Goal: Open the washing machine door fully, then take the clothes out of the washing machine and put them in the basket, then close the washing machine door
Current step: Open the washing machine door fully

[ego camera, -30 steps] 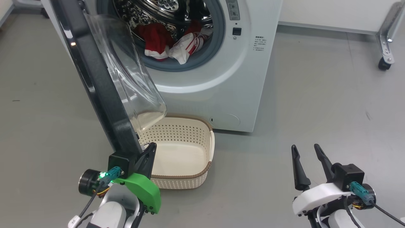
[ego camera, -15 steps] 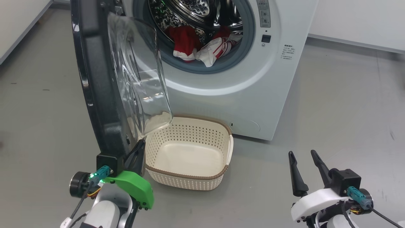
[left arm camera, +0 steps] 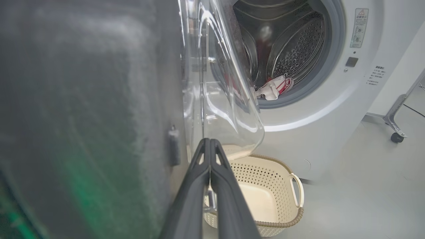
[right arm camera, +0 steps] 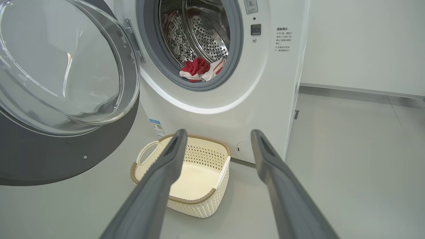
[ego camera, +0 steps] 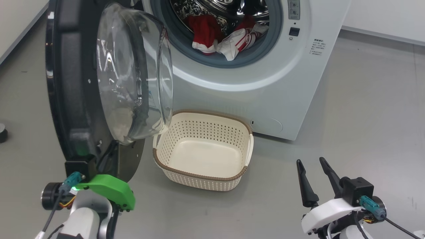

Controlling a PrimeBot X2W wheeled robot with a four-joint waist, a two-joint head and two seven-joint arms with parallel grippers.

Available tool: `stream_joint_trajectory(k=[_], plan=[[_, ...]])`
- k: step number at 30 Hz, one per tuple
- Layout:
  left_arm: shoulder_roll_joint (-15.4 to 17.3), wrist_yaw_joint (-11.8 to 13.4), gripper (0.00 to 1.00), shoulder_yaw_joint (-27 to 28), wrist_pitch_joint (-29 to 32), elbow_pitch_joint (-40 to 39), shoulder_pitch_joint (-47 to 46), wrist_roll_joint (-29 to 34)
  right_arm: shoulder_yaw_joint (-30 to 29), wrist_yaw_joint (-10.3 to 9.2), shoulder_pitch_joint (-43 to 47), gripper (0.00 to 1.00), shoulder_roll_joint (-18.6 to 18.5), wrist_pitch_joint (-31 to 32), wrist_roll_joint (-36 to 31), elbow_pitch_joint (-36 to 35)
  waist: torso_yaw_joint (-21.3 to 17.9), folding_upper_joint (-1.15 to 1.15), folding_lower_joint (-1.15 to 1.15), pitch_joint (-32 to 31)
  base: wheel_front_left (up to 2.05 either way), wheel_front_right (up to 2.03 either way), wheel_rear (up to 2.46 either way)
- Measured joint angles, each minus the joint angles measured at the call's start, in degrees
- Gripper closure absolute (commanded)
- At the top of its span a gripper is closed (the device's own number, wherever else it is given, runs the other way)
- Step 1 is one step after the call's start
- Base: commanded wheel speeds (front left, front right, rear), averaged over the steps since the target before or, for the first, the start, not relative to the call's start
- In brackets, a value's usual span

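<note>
- Head view: the door (ego camera: 66, 83) stood open on the left of the machine (ego camera: 265, 93), and its glass bowl (ego camera: 132, 73) overhung the left end of the basket (ego camera: 206, 131). The basket sat empty on the floor just before the machine. The clothes (ego camera: 206, 31) lay heaped at the front lip of the drum, against the gasket. The right gripper (ego camera: 310, 161) hung at lower right, well apart from everything, with its fingers spread and nothing between them.
- Left wrist view: the left gripper (left arm camera: 210, 141) had its fingers pressed together and held nothing. Its tips were close beside the door's inner face, just under the bowl. Whether they touched the door could not be told. Part of the clothes (left arm camera: 274, 91) showed past the bowl's edge, low in the drum mouth.
- Right wrist view: the right gripper's (right arm camera: 219, 132) fingers stood wide and empty, pointing toward the basket and the machine's front. The clothes (right arm camera: 196, 66) were a red and white bundle at the bottom of the opening.
- Handling, as a judgement: the door looked stiff, heavy and glossy, so it was better pushed on its dark inner frame than on the bowl. The clothes looked light, soft and limp. They would drape and trail when lifted and might catch on the gasket. The bunched fold nearest the lip looked the best place to pinch them.
</note>
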Motion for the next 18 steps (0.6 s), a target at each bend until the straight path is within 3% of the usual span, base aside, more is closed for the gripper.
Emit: stream_joint_trajectory(k=[18], plan=[[5.6, 1.8, 1.00, 10.4, -1.3, 0.2, -0.4, -3.1, 0.5, -0.01, -1.7, 0.00, -0.7, 0.2, -1.7, -0.2, 0.6, 0.00, 0.00, 4.8, 0.00, 0.00, 0.00]])
